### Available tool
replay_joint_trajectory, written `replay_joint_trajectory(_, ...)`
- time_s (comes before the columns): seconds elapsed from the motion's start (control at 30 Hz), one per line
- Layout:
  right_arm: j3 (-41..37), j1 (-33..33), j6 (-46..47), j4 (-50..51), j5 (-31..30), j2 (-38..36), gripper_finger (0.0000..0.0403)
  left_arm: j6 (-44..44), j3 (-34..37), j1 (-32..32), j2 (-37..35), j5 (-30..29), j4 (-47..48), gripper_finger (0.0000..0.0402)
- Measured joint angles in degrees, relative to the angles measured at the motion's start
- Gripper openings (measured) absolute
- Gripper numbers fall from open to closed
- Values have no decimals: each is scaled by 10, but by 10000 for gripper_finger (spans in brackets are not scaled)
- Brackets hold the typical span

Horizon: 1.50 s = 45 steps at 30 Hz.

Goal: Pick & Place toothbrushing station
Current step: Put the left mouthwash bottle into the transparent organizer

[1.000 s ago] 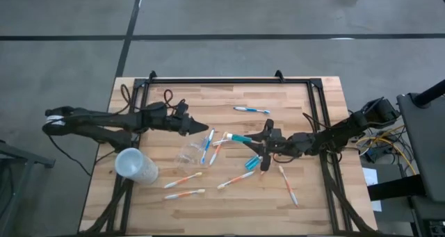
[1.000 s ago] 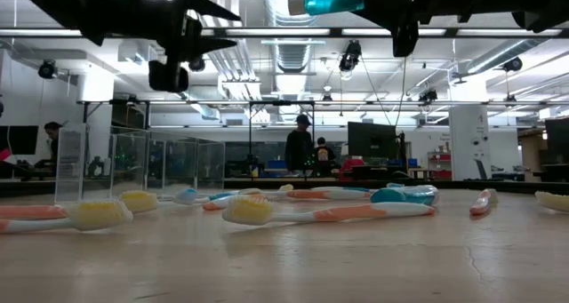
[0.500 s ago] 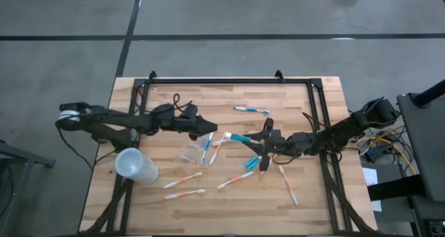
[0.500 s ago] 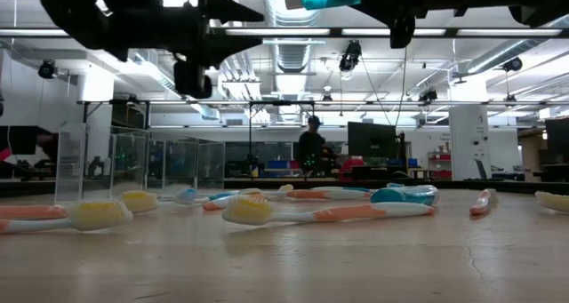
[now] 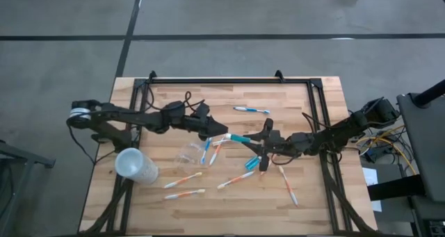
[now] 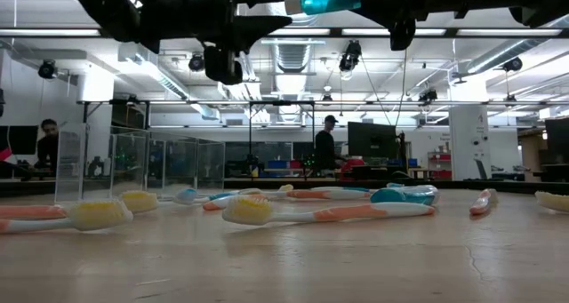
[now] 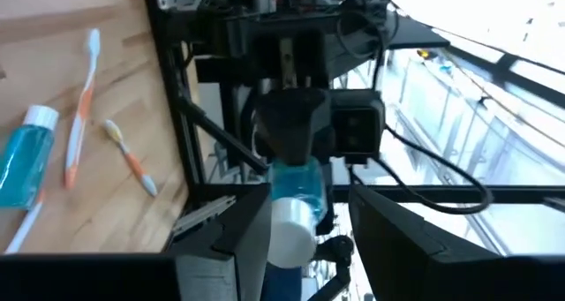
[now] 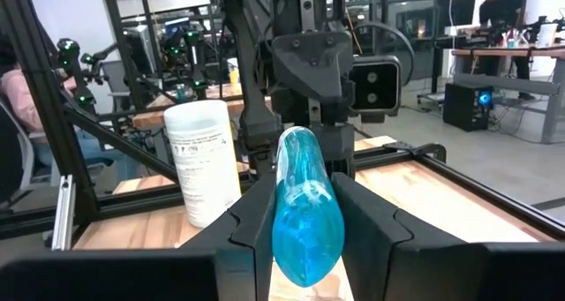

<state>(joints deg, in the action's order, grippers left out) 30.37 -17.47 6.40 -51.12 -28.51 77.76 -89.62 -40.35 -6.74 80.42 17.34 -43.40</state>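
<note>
Above the slatted wooden table point(image 5: 313, 195), the right gripper point(image 5: 250, 140) pinched a small translucent blue toothpaste tube point(image 5: 238, 137) by its rounded bottom end, holding it level in the air with its white cap point(image 5: 227, 136) pointing toward the left gripper point(image 5: 217, 135); that gripper's dark fingers stood spread on either side of the cap, not visibly pressing on it, as the left wrist view showed the rounded white cap between two angular black fingers point(image 7: 234, 235); in the right wrist view the glossy tube point(image 8: 305, 208) sat squeezed between the right arm's own matte fingers point(image 8: 256, 221); below the two grippers lay a small clear box-like holder, with two slim toothbrushes point(image 5: 211, 148) just beside it; a larger white labelled canister stood upright near the table's left edge; further slender toothbrushes, white with orange or blue handles, were scattered across the boards, one blue point(image 5: 252, 110) near the far rail, two orange point(image 5: 183, 186) near the front, another orange point(image 5: 288, 184) toward the right; a person point(image 6: 326, 143) stood in the room beyond.
</note>
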Motion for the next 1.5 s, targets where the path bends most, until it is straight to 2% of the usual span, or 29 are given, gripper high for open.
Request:
replay_joint_trajectory(0.5,0,0,0,4,-2,0,93,-3,-8,18,22,2,1,159)
replay_joint_trajectory(0.77,0,0,0,3,-31,0,93,-4,-8,26,21,9,0,158)
replay_joint_trajectory(1.1,0,0,10,4,-23,0,93,0,-8,26,21,8,0,159)
replay_joint_trajectory(1.23,0,0,11,4,9,0,93,0,-8,26,21,8,0,158)
replay_joint_trajectory(1.5,0,0,11,12,1,0,93,0,-8,26,21,7,2,159)
